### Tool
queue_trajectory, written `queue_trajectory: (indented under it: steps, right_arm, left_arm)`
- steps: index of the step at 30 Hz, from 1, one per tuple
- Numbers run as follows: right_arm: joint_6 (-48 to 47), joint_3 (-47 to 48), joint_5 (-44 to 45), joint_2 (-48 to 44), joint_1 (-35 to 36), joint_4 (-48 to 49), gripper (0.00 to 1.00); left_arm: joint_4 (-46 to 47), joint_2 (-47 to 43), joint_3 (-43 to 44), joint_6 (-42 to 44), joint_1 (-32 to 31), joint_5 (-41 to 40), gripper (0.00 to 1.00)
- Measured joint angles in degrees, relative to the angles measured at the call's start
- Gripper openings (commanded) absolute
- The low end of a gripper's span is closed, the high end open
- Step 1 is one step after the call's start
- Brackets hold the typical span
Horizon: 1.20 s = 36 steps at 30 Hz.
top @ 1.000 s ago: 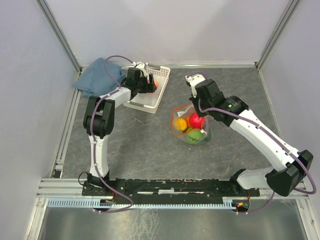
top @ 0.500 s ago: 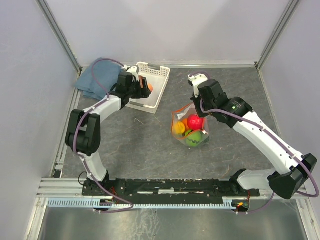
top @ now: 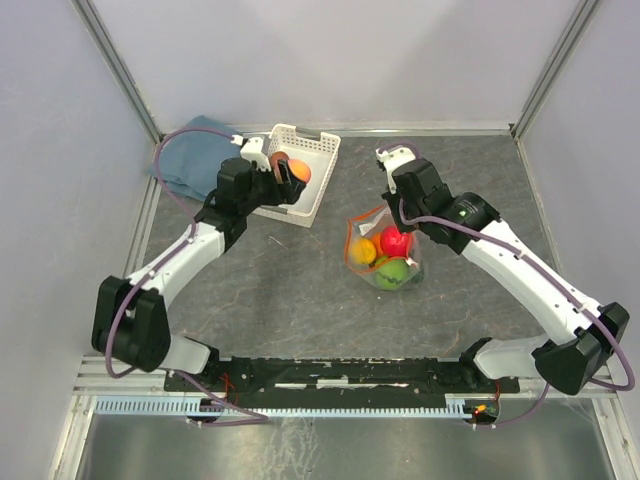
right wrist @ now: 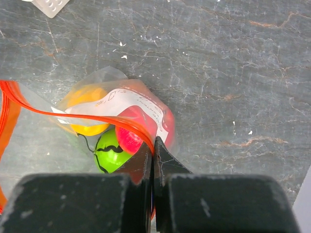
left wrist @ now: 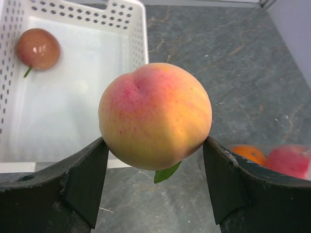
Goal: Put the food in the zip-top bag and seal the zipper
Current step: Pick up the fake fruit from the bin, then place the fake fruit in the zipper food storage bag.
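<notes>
My left gripper is shut on a peach-coloured toy fruit with a green leaf, held above the table beside the white basket. From the top view this peach hangs over the basket's near side. A brown fruit lies in the basket. The zip-top bag sits mid-table with a yellow, a red and a green fruit inside. My right gripper is shut on the orange-red zipper, holding the bag's mouth up and open.
A blue folded cloth lies at the back left, to the left of the basket. Metal frame posts and grey walls enclose the table on three sides.
My left arm has swung its elbow out to the near left and drawn the peach up from inside the basket. My right gripper has kept its hold; the bag shifted slightly.
</notes>
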Motion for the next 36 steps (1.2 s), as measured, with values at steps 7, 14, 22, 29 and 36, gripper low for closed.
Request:
queue_trajectory:
  steps: [7,14,22,29,36]
  right_arm:
    - [-0.1,0.0,2.4,1.3,0.0,0.4,0.02]
    - [-0.1,0.0,4.2,3.2,0.0,1.2,0.02]
    - [0.1,0.0,4.5,3.5,0.0,1.7,0.02]
    - [0.2,0.0,4.2,3.2,0.0,1.8,0.02]
    - [0.9,0.0,2.9,1.9,0.0,1.9,0.02]
  left_arm:
    - [2.4,-7.7,-4.4,-0.6,-5.0,0.0,0.52]
    - [4.2,-14.7,-7.9,-0.6,-13.9,-0.9,0.52]
    - [7.7,-20.5,-12.2,-0.4,-23.8,-3.1,0.52]
    - [9.1,-20.9,-12.5,2.7,-30.4,-3.6,0.52]
    - [10.0,-17.8,-12.5,4.1,-32.5,-3.6,0.54]
